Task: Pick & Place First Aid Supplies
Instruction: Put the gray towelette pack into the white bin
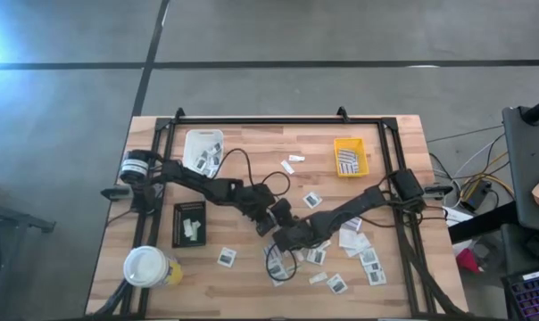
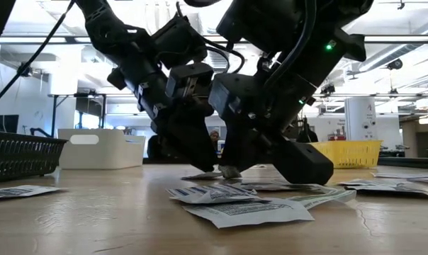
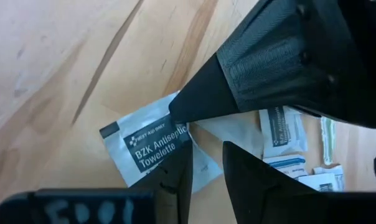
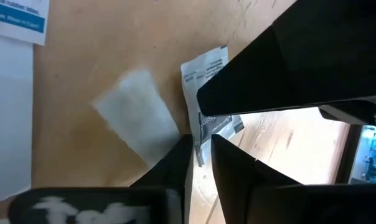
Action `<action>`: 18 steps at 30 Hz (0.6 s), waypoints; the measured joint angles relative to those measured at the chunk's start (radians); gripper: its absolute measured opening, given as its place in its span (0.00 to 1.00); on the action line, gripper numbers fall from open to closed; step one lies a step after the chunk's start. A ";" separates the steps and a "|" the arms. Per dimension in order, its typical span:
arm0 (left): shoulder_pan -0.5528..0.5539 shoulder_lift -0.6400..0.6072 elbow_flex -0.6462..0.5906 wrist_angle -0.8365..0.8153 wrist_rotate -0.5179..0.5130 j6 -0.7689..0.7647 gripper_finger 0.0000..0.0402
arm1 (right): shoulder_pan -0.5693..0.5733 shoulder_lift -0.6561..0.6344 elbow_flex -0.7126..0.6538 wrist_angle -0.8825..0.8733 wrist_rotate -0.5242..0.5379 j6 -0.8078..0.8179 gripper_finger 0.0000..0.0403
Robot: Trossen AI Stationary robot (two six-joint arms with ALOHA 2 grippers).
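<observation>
A white first aid packet [image 3: 144, 146] printed "BZK Antiseptic Towelette" lies on the wooden table at mid-table, where both grippers meet. My left gripper [image 3: 206, 163] comes from the table's left, slanting down. It is open, with the packet's corner showing in the gap between its fingers. My right gripper [image 4: 200, 146] comes from the right, slanting down. Its fingers stand narrowly apart on either side of the same packet's edge [image 4: 203, 140]. A plain white piece [image 4: 138, 121] lies flat beside the packet. In the high view both grippers [image 1: 277, 225] cover the packet. My left gripper has one finger [image 3: 178, 177] over the packet's corner [image 3: 197, 168]; whether it touches the packet, I cannot tell. My right gripper has a fingertip [image 3: 178, 112] at the packet's far edge [image 3: 166, 102], and that edge runs into the gap between its fingers. Whether they pinch it, I cannot tell.
A white tray [image 1: 203, 150] stands far left and a yellow tray [image 1: 350, 157] far right. A black tray [image 1: 189, 223] and a white-topped yellow cup [image 1: 149, 266] are at the left. Several loose packets lie near the grippers [image 1: 278, 263] and to the right [image 1: 363, 250].
</observation>
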 joint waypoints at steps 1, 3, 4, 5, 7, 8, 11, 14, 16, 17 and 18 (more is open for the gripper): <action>0.000 -0.004 0.000 0.001 0.000 0.003 0.23 | 0.000 0.000 0.000 0.000 -0.003 0.000 0.13; 0.000 -0.022 0.000 -0.003 -0.003 0.008 0.23 | 0.000 0.000 0.000 0.000 -0.007 -0.001 0.13; 0.000 -0.031 0.000 -0.016 -0.013 0.010 0.23 | 0.000 0.000 0.000 0.000 -0.008 -0.001 0.13; 0.000 -0.041 0.000 -0.030 -0.022 0.011 0.23 | 0.000 0.000 0.000 -0.001 -0.008 -0.001 0.13; -0.001 -0.064 0.000 -0.091 -0.052 0.017 0.23 | -0.001 0.000 0.000 -0.001 -0.008 -0.001 0.14; -0.001 -0.075 0.000 -0.123 -0.074 0.017 0.23 | -0.001 0.000 0.000 -0.002 -0.010 -0.001 0.14; -0.001 -0.095 0.000 -0.207 -0.146 0.017 0.23 | -0.002 0.000 0.000 -0.001 -0.011 -0.001 0.15; -0.003 -0.090 -0.001 -0.215 -0.163 0.014 0.23 | -0.002 0.000 0.000 -0.001 -0.011 -0.001 0.16; -0.004 -0.083 -0.001 -0.207 -0.172 0.014 0.23 | -0.002 0.000 0.000 0.000 -0.011 0.000 0.16; -0.006 -0.078 -0.002 -0.208 -0.188 0.013 0.23 | -0.002 0.000 -0.001 0.001 -0.011 0.000 0.16; -0.006 -0.073 -0.003 -0.209 -0.208 0.013 0.23 | -0.002 0.000 -0.001 0.001 -0.011 -0.001 0.16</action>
